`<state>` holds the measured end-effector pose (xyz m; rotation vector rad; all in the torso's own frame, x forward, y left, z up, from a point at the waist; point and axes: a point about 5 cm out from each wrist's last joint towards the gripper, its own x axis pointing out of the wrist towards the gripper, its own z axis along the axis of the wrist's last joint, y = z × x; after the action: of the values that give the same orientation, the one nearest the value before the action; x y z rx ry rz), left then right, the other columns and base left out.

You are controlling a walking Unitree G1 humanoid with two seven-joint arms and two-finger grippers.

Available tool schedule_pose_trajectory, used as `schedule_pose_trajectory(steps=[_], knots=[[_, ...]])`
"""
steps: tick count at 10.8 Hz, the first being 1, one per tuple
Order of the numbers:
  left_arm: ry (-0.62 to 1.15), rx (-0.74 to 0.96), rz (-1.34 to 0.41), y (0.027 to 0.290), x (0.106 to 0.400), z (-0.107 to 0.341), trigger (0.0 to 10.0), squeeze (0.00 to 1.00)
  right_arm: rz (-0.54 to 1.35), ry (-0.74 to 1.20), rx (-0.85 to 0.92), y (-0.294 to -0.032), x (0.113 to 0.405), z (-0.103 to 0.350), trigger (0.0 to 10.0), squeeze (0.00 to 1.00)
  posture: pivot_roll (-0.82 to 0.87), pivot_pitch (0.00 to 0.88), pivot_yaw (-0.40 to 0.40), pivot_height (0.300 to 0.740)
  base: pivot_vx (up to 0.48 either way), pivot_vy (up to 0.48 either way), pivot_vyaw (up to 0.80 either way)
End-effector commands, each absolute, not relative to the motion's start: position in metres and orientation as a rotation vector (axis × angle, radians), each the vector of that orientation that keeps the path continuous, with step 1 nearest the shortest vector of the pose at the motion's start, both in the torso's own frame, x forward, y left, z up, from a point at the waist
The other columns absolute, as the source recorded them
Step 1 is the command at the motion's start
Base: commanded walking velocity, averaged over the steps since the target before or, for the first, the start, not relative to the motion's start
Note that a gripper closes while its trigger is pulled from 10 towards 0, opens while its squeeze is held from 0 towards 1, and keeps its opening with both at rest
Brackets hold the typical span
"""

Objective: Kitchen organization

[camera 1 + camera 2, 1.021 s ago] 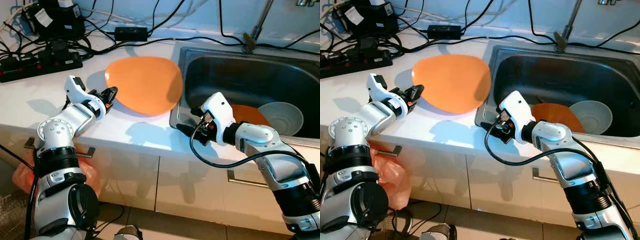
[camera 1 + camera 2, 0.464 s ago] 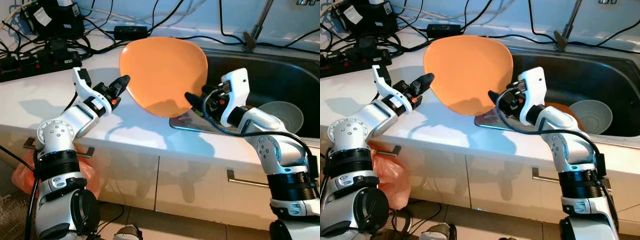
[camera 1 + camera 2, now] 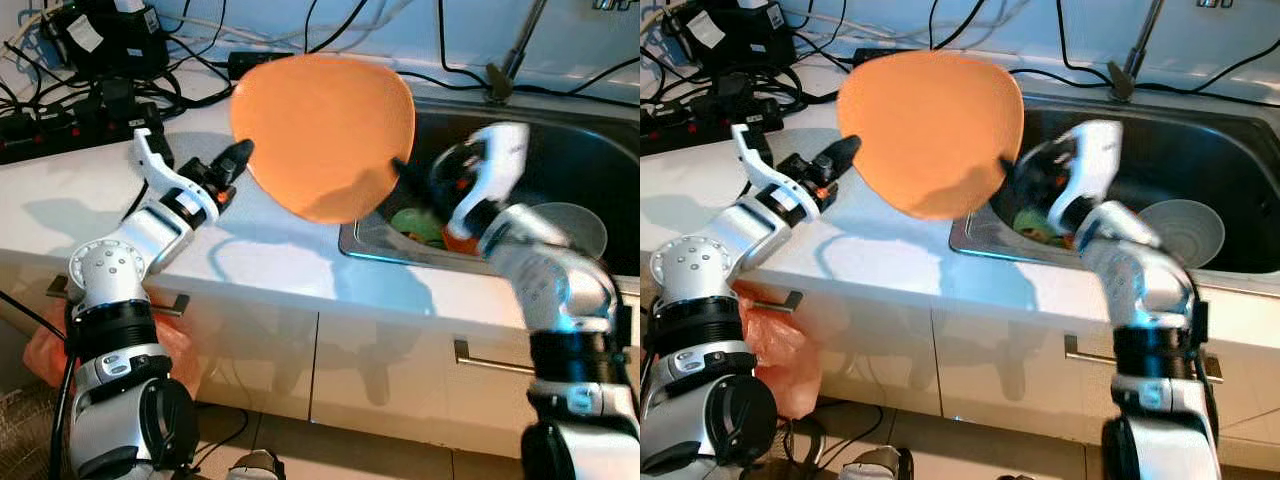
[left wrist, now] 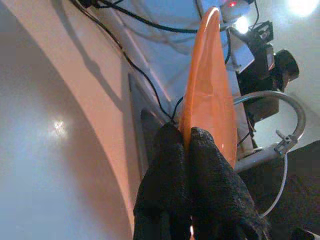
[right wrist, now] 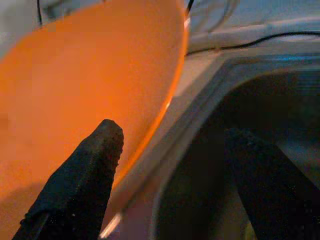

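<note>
Nearest you, the left gripper [image 3: 236,163] has its jaws clamped on the rim of the orange plate [image 3: 322,130], seen edge-on in the left wrist view, and holds it tilted up off the white counter [image 3: 60,210], over the sink's near-left corner. Just beyond, the right gripper [image 5: 170,175] sits at the plate's right edge with its jaws spread around the rim; that arm is blurred. Farther in, the steel sink [image 3: 560,150] holds a white bowl [image 3: 580,225], something green and another orange piece. You look to be mid-transfer of the plate. Next, you need the right gripper to take hold of the plate's right edge while the left still holds it, keeping clear of the faucet [image 3: 515,50].
</note>
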<state>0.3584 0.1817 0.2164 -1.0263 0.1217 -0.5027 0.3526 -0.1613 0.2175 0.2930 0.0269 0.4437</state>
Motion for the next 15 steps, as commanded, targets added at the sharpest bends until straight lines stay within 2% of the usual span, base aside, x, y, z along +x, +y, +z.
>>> schedule_pose_trajectory(steps=[1,4,9,10,15], knots=[[0.028,-1.031,-0.571,0.182,0.356,0.235,0.0,0.00,0.434,0.016,0.335,-0.163,0.355,0.221,10.0,0.00,0.15,0.083,0.000,0.740,0.000,0.000,0.00],[0.024,-1.039,-0.591,0.180,0.355,0.236,0.0,0.00,0.417,0.022,0.420,-0.163,0.359,0.220,10.0,0.00,0.15,0.084,-0.002,0.740,0.000,0.000,0.00],[0.108,-1.061,-0.735,0.151,0.341,0.229,0.0,0.00,0.559,0.038,0.555,-0.139,0.361,0.225,10.0,0.00,0.16,0.085,-0.009,0.740,0.000,0.000,0.00],[0.116,-1.060,-0.737,0.149,0.339,0.227,0.0,0.00,0.563,0.038,0.579,-0.138,0.361,0.224,0.0,0.00,0.16,0.085,-0.010,0.740,0.000,0.000,0.00],[0.095,-1.077,-0.704,0.160,0.342,0.227,0.0,0.00,0.573,0.052,0.681,-0.143,0.360,0.225,0.0,0.00,0.15,0.081,-0.013,0.740,0.000,0.000,0.00]])
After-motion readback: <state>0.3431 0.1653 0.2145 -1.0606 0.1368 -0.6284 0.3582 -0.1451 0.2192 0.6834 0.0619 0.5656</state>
